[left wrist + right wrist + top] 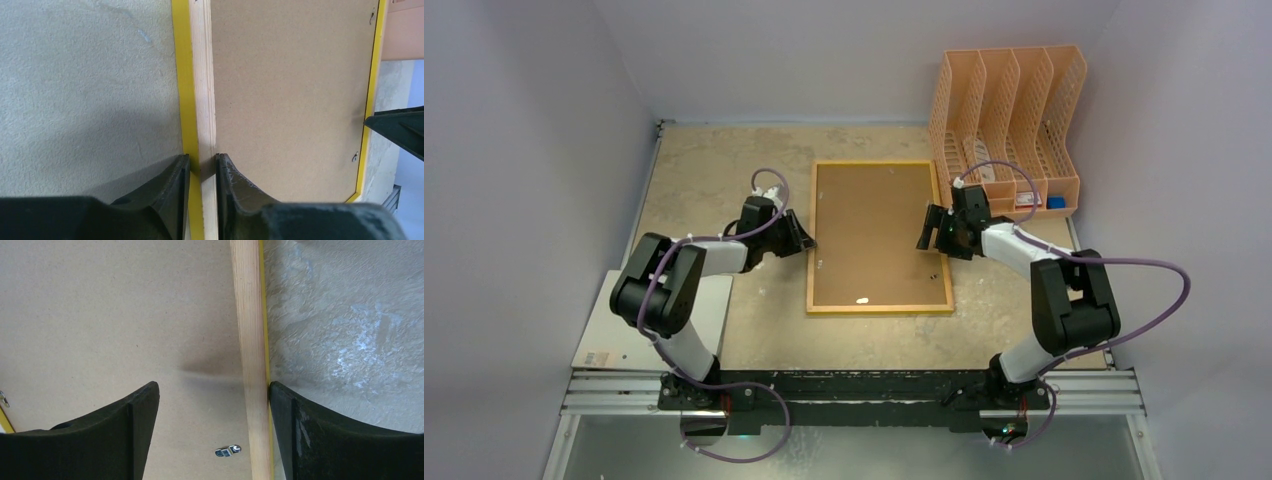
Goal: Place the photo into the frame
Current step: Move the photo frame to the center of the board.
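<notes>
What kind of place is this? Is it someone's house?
Probably a robot testing booth, not a house. Plain walls box in one small table, and the left arm and right arm are bolted to a metal rail at its edge.

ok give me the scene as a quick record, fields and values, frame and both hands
frame: lying back-up on the table, yellow edge showing round it
backing board: brown, seated in the frame's back
photo: not visible in any view
left hand: closed on the frame's left rail
right hand: open, straddling the frame's right rail
file rack: peach, at the table's far right corner
pale panel: flat, under the left arm at the near left
</notes>
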Available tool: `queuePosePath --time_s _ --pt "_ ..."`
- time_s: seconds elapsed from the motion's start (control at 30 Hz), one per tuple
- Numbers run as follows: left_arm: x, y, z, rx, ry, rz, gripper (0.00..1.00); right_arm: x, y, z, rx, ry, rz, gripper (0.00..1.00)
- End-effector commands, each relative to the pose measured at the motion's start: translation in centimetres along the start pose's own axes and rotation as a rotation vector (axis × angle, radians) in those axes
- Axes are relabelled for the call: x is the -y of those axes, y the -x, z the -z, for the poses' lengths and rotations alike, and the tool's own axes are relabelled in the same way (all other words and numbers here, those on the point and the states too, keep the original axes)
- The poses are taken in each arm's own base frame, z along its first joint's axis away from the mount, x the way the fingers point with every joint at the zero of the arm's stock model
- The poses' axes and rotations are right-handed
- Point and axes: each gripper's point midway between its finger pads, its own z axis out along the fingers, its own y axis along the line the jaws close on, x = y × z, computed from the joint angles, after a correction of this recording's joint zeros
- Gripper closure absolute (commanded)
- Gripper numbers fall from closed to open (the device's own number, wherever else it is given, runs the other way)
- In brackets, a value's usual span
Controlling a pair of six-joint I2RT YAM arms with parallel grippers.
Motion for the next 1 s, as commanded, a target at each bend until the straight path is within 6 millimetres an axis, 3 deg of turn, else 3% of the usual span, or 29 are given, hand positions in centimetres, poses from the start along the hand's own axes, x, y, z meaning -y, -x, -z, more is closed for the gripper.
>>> queuePosePath --time_s 0.0,0.27,0.47,0.6,0.77,0.87,0.97 --pt "-0.8 -1.7 0.1 -0.047 0.018 0.017 0.83 -1.9 -1.2 -0.2 -0.048 0.103 0.008 0.2" --pt "-2.3 -3.4 2.6 -0.055 0.09 0.033 0.92 -4.7 -3.2 0.8 -0.116 0.254 0.011 0.27" --pt "-3.4 -4.5 5.4 -0.029 0.162 0.053 0.89 -4.7 -4.1 1.4 -0.12 0.252 0.001 0.27" --pt "-3.3 -3.5 7.0 0.032 0.185 0.042 0.75 -3.1 -1.9 2.1 -0.018 0.122 -0.027 0.25" --pt "-2.5 -2.7 7.9 0.067 0.169 0.056 0.58 -1.8 1.8 4.6 0.16 -0.014 -0.049 0.23" --pt "-2.0 -2.6 8.1 0.071 0.147 0.057 0.55 -3.8 2.0 5.7 0.188 0.056 -0.031 0.27" --pt "-2.1 -2.8 8.2 0.07 0.144 0.059 0.57 -7.9 0.5 6.1 0.156 0.231 0.003 0.38"
